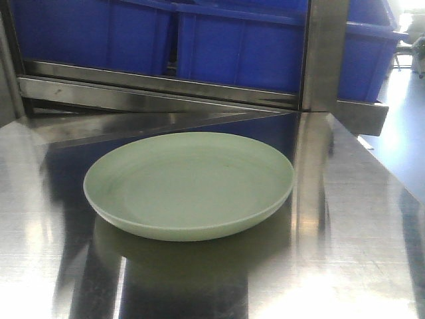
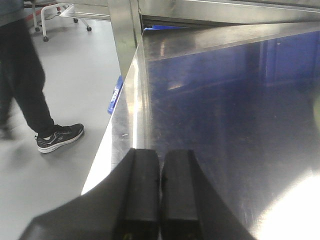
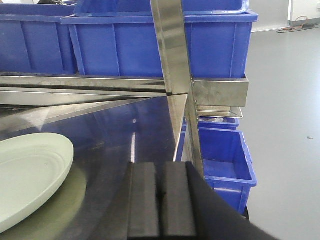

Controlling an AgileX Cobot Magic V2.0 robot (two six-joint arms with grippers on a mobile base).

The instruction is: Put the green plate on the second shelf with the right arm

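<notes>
The right claw (image 3: 161, 200) had its two black fingers (image 3: 143, 200) pressed together with nothing between them. It hung low over the steel worktop (image 3: 115, 140), close to that surface's right-hand edge. To its left, well apart from the fingers, lay the green plate (image 3: 30, 175), flat and right way up on the worktop, with its faint rings showing. Straight ahead of the claw rose a steel upright post (image 3: 172, 65). A horizontal steel rail (image 3: 220, 92) met the post, and large blue bins (image 3: 125, 45) stood side by side above the rail. Lower down on the right, beyond the worktop's edge, more blue bins (image 3: 225, 160) sat over a grey floor (image 3: 285, 125).

The left claw (image 2: 160, 200) was likewise closed, its pads (image 2: 142, 195) touching and holding nothing. It sat above the worktop's left edge, where the bare metal reflected blue. Past that edge, on the floor, stood a person's dark-trousered leg (image 2: 27, 85) in a black shoe (image 2: 60, 137), and a wheeled chair base (image 2: 47, 15) showed farther back.

From the front view, the plate rested near the middle of the worktop, in front of the rail and apart from the post, with its greenish reflection on the metal beneath its near rim.
</notes>
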